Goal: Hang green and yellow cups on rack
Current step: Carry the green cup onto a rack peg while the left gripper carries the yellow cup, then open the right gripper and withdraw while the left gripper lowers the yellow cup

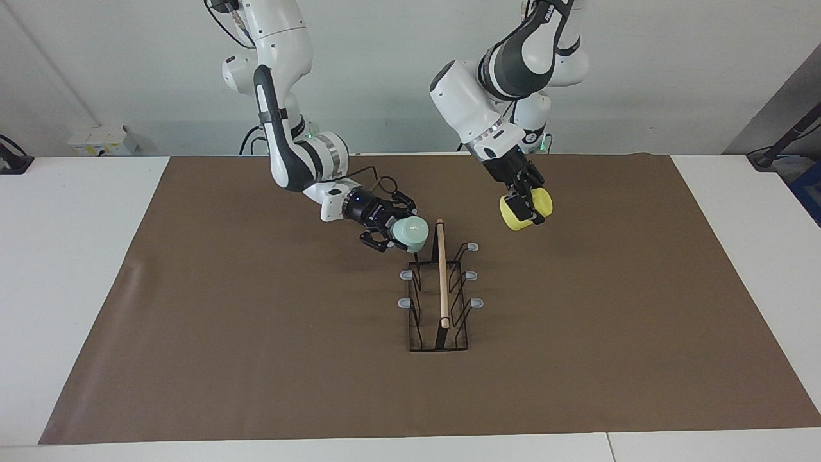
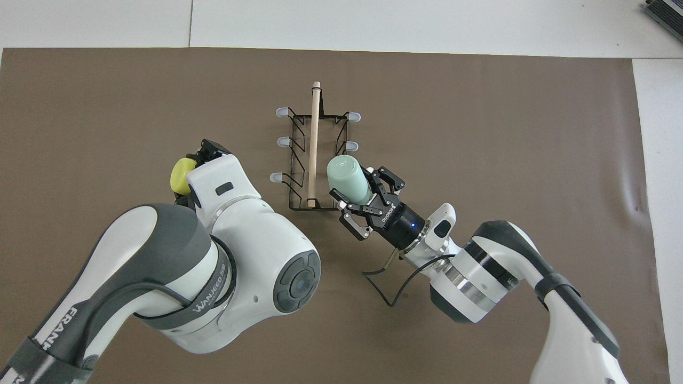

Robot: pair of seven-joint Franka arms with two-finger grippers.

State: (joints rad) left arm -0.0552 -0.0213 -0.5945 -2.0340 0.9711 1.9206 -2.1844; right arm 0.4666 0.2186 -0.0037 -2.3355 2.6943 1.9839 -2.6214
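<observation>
Mint-green plastic cup [image 1: 409,233], tilted, sits pinched in our right gripper [image 1: 392,235] over the black wire rack's [image 1: 439,301] twelve-o'clock end; our down-angled left gripper [image 1: 527,206] clamps the yellow plastic cup [image 1: 523,212] at two o'clock.

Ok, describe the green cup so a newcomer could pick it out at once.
Find the black wire rack mid-table. Over its end nearest the robots, the right tool holds the green cup tipped sideways. It is pale mint; the other cup is bright yellow.
</observation>
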